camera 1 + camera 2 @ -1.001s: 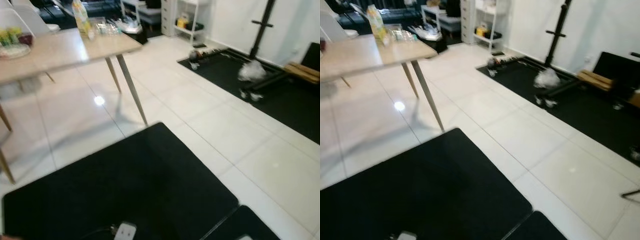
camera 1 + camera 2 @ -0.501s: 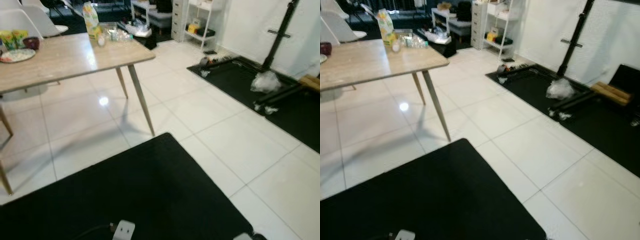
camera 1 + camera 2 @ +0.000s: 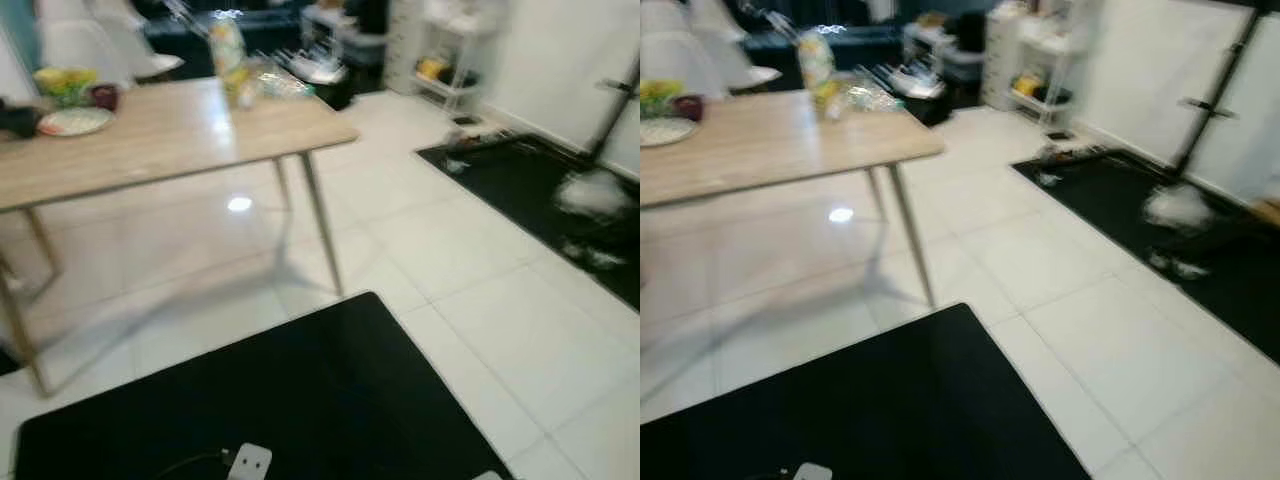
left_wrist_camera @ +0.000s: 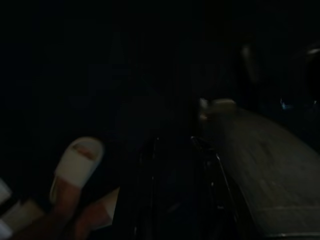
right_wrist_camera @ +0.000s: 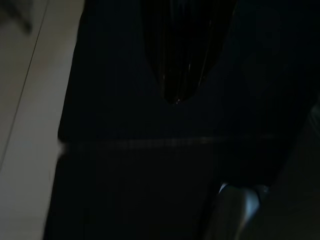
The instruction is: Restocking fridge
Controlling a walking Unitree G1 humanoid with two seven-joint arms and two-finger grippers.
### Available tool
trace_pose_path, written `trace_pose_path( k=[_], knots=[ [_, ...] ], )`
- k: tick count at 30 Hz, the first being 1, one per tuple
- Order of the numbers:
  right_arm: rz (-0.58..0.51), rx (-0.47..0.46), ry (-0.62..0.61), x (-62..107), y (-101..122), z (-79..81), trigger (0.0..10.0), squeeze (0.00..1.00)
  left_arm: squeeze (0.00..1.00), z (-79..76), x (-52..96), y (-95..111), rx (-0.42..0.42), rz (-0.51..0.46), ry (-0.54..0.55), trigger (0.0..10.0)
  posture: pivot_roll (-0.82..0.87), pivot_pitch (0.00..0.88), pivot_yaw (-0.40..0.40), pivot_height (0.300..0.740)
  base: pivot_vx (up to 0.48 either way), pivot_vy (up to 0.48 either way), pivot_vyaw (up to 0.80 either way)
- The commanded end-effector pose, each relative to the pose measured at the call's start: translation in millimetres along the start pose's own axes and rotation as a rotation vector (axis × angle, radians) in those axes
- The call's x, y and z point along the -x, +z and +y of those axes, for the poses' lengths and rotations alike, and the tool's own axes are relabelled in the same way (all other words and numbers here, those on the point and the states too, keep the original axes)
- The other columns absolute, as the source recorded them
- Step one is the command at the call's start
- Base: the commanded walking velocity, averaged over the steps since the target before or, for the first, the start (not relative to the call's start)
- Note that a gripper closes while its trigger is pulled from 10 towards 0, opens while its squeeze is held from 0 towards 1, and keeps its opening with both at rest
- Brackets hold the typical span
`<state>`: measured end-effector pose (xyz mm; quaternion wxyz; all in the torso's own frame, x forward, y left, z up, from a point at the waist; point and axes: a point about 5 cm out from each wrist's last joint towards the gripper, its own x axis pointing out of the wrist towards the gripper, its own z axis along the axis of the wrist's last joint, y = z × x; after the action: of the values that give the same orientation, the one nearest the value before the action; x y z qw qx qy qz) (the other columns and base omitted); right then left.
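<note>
Nothing of a fridge is in sight, so I judge this to be the walking stage of the restocking: the robot is crossing the room, and the head views are blurred.

Largest is the white tiled floor (image 3: 470,260), running to the far right. Next comes the black mat (image 3: 280,400) lying near. A second dark mat (image 3: 1200,250) lies on the far right, with blurred pale clutter on it. On the left stands a wooden table (image 3: 160,135) on thin legs. On the table's far edge is a tall yellow-green carton (image 3: 228,55), likely stock for the fridge, and at the far left end sits a plate (image 3: 72,121).

Both arms hang idle. The left gripper (image 4: 175,190) and the right gripper (image 5: 182,55) show as dark shapes; I cannot tell how their fingers stand. A pale slipper (image 4: 77,162) lies beside the left one.

Next, I think, it must approach the table and reach for the carton.
</note>
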<state>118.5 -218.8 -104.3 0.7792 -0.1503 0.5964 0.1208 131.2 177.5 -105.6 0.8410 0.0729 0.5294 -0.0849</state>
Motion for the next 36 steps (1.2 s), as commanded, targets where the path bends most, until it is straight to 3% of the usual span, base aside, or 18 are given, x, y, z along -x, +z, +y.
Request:
trace_pose_path(
  k=[1, 11, 36],
  knots=[
    [-0.022, -0.019, -0.017, 0.4, 5.0, -3.5, 10.0, 0.0, 0.0, -2.8, 1.4, -12.4, -0.006, 0.051, -0.01, 10.0, 0.02, 0.0, -0.036, 0.74, 0.39, 0.0, 0.0],
    [-0.015, 0.014, -0.061, 0.7, 5.5, -6.5, 10.0, 0.0, 0.0, -2.5, 1.4, -12.2, -0.007, 0.051, -0.01, 10.0, 0.03, 0.0, -0.033, 0.74, 0.391, 0.0, 0.0],
    [-0.01, -0.038, -0.098, 0.6, 3.4, -7.6, 10.0, 0.0, 0.0, -2.6, 1.5, -12.3, -0.004, 0.049, -0.012, 10.0, 0.03, 0.0, -0.043, 0.74, 0.392, 0.0, 0.0]
  ],
)
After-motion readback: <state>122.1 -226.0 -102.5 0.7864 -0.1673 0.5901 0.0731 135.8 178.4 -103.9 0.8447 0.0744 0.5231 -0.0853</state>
